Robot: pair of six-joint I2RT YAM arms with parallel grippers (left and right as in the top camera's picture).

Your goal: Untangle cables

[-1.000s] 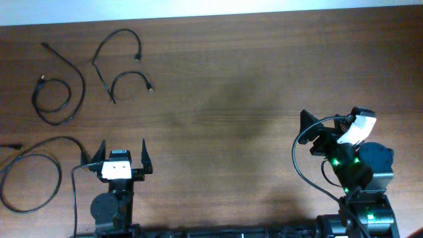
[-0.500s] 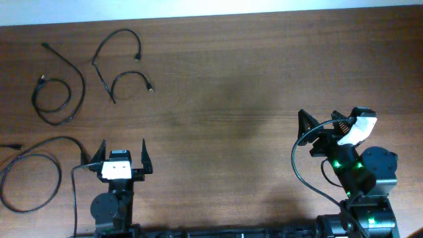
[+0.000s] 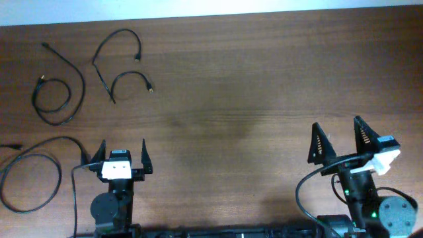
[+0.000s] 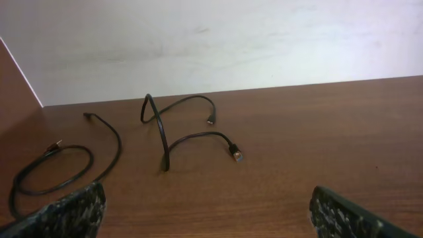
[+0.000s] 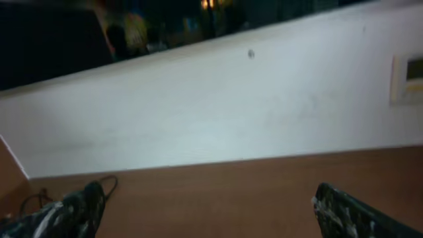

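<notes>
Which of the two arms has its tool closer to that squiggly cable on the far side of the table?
Left. The left tool sits just in front of the squiggly cable, on the same side of the table; the right tool is far across, at the opposite side.

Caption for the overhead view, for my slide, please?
Black cables lie apart on the table's left; left gripper and right gripper sit near the front, jaws open, empty.
</notes>
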